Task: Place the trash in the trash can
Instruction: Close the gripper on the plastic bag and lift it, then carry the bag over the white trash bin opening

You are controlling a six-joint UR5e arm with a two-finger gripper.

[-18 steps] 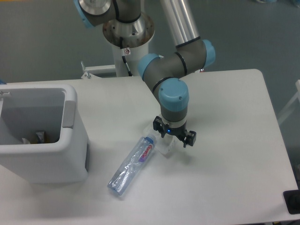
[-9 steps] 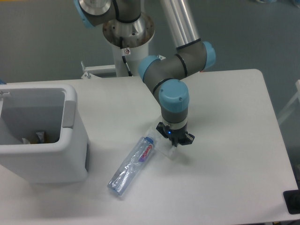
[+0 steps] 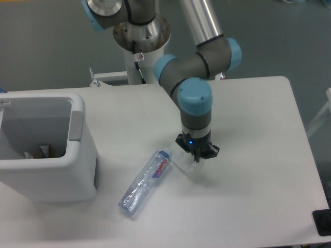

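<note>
My gripper [image 3: 197, 158] points straight down over the middle of the table and is shut on the crumpled whitish plastic wrapper [image 3: 184, 164], which sticks out to the left below the fingers. Just left of it the crushed clear bottle [image 3: 145, 181] lies on the table, its blue cap towards the gripper and its red-purple label near that end. The white trash can [image 3: 49, 178] stands at the table's left edge, open at the top, well left of the gripper.
Some small items [image 3: 37, 152] lie at the bottom of the bin. The robot's base column [image 3: 142, 39] rises behind the table. A black object [image 3: 322, 222] sits at the table's front right corner.
The gripper's fingers were spread around the wrapper a second ago; they have closed on it. The gripper has since shifted slightly right and up with the wrapper. The bottle has not moved.
</note>
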